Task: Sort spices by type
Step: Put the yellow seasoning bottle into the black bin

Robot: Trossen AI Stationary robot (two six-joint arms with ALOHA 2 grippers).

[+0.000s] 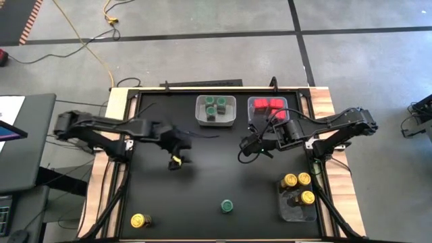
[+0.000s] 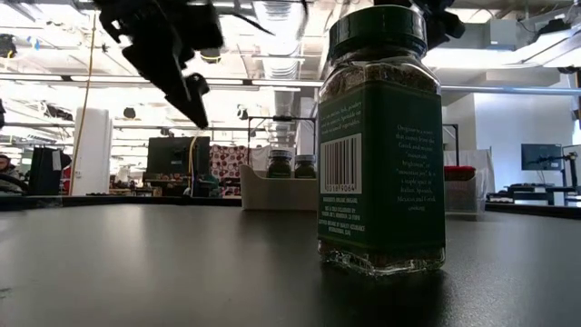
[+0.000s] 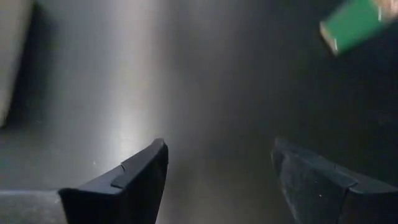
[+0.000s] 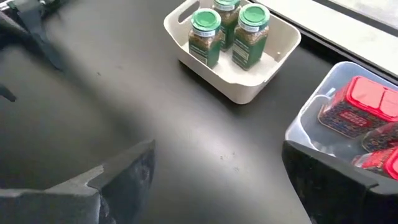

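a black table top [image 1: 202,182] lies between two dark arms. at its far edge, just left of centre, a white plastic bin [image 1: 216,120] holds three round green-lidded spice jars [image 1: 216,106]; the right wrist view shows them upright and close together. just right of it a clear plastic bin [image 1: 260,116] holds the red boxy spice containers [image 1: 268,104]. at the near right corner another clear plastic bin [image 1: 297,209] holds three round yellow-lidded jars [image 1: 299,187], possibly more; i cannot tell.

two containers stand loose on the table. a single green-lidded jar [image 1: 227,206] stands upright near the front edge, about centre, and fills the low view, its barcode label facing that camera. a single yellow-lidded jar [image 1: 139,220] stands at the near left corner, well apart from the green one.

the left gripper [image 1: 177,160] hangs over the bare table left of centre, its two dark fingers [image 3: 134,180] parted with nothing between them, only table surface beneath. the right gripper [image 1: 248,150] hovers right of centre, on the near side of the two far bins, its fingers [image 4: 118,180] spread wide and empty, pointing toward the white bin.
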